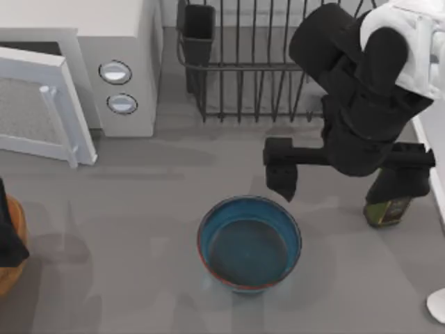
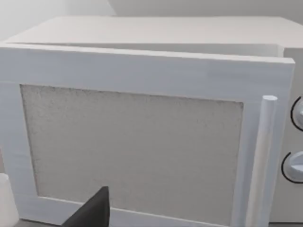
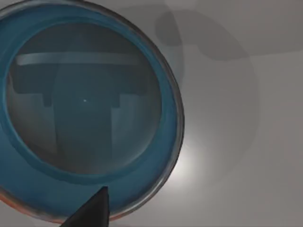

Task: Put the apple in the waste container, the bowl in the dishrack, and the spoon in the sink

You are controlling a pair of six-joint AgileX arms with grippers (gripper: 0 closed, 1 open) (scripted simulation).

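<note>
The teal-blue bowl (image 1: 249, 243) (image 3: 90, 109) stands empty on the grey table, front of centre. My right gripper (image 1: 344, 195) hovers open above and just behind it. One dark fingertip (image 3: 94, 210) shows over the bowl's rim in the right wrist view. The black wire dishrack (image 1: 243, 69) stands at the back. At the far left edge, my left gripper (image 1: 5, 236) is open over the orange-brown waste container (image 1: 12, 268). The spoon's white head (image 1: 438, 304) lies at the front right edge. The sink's white rim (image 1: 430, 132) runs along the right. The apple is out of view.
A white microwave (image 1: 118, 62) (image 2: 156, 142) stands at the back left, its door (image 1: 42, 104) swung open toward the table. A green bottle (image 1: 386, 210) stands right of the bowl, partly under my right arm. The dark cutlery cup (image 1: 199, 31) hangs on the rack's left end.
</note>
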